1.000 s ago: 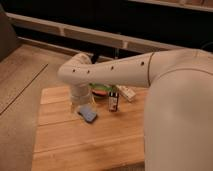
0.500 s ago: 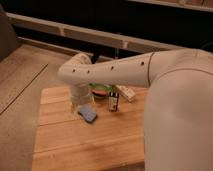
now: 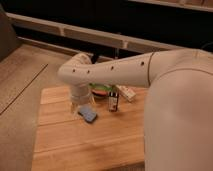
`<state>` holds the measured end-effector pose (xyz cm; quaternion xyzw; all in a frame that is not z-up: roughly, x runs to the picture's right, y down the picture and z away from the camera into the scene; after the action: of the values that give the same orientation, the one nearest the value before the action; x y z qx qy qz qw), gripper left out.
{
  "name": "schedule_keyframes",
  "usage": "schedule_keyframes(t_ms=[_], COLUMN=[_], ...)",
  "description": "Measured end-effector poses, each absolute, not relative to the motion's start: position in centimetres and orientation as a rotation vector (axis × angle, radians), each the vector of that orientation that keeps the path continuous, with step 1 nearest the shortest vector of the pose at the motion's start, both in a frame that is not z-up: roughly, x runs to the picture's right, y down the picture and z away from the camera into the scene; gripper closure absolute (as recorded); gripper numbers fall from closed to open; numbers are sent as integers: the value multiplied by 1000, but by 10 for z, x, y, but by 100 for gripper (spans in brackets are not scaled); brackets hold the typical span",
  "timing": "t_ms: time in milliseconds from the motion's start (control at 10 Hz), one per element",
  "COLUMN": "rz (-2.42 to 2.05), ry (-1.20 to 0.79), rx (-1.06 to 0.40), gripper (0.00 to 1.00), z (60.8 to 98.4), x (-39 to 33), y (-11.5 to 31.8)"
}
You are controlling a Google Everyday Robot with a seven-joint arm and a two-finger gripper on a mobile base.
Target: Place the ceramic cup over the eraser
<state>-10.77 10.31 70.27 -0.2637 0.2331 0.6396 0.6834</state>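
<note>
Light wooden plank desk, pretty warm dim lighting overall. Left of the desk is a greyish-brown floor with a dark seam line running diagonally. Behind the desk there's a dark wall with pale horizontal rails across it. There's a dark slanted shape far back-left of the desk, can't tell what.

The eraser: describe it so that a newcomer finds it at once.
Over the wooden table, the robot's gripper hangs beside a flat blue pad. That pad is the eraser; right of it, before the green bowl, stands a bottle: small, dark, upright, unlike the pale block.
</note>
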Motion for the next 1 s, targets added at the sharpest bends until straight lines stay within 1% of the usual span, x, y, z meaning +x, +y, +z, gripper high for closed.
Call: schedule_keyframes(t_ms=[700,900,1000], rz=[1431,1406,1379], ry=[521,461,395], rx=[-588,-557,-533], gripper=[35,35,35], z=[703,709,715], x=[-108,-110,-115], y=[103,88,71])
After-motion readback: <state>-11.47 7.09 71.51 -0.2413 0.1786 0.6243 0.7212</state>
